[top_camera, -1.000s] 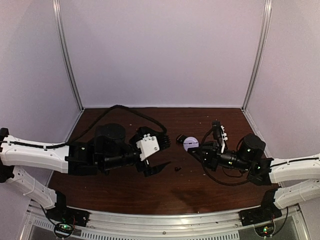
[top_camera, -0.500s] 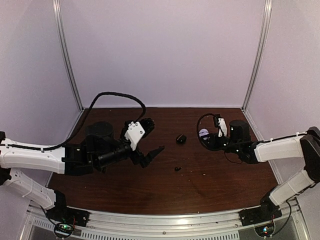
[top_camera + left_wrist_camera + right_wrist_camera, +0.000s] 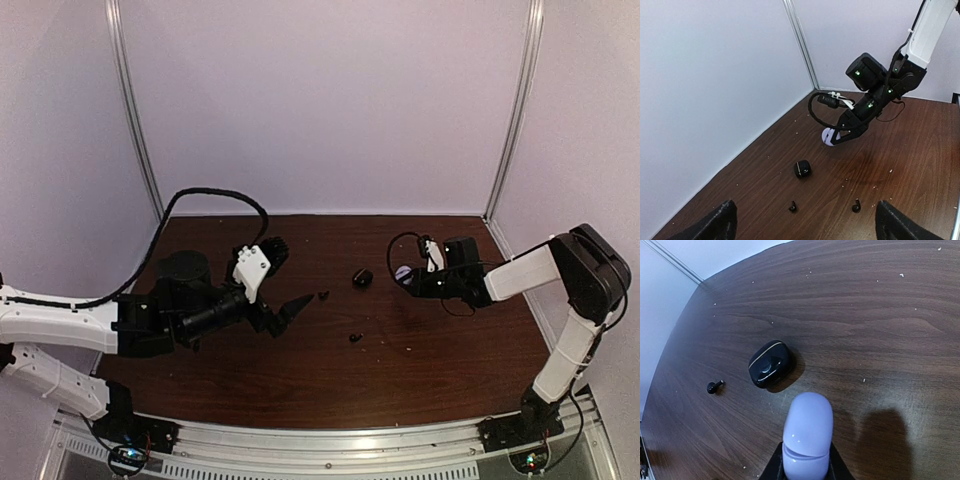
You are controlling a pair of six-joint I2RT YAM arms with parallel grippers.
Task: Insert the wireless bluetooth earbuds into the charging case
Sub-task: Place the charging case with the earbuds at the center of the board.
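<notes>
While clamping the lavender case (image 3: 807, 435) upright in the right gripper (image 3: 805, 466), hovers near the black case (image 3: 769, 364). Holds the left gripper (image 3: 807, 224) spread wide, empty. Shows one black earbud (image 3: 793, 205) and a second black earbud (image 3: 856, 205) loose on the table (image 3: 920, 150).

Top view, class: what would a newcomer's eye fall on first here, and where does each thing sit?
The pale lavender case, clamped in the right gripper, stands out against the dark table, right of centre. Left of it lies a closed black case, and two black earbuds lie loose near the middle.
</notes>
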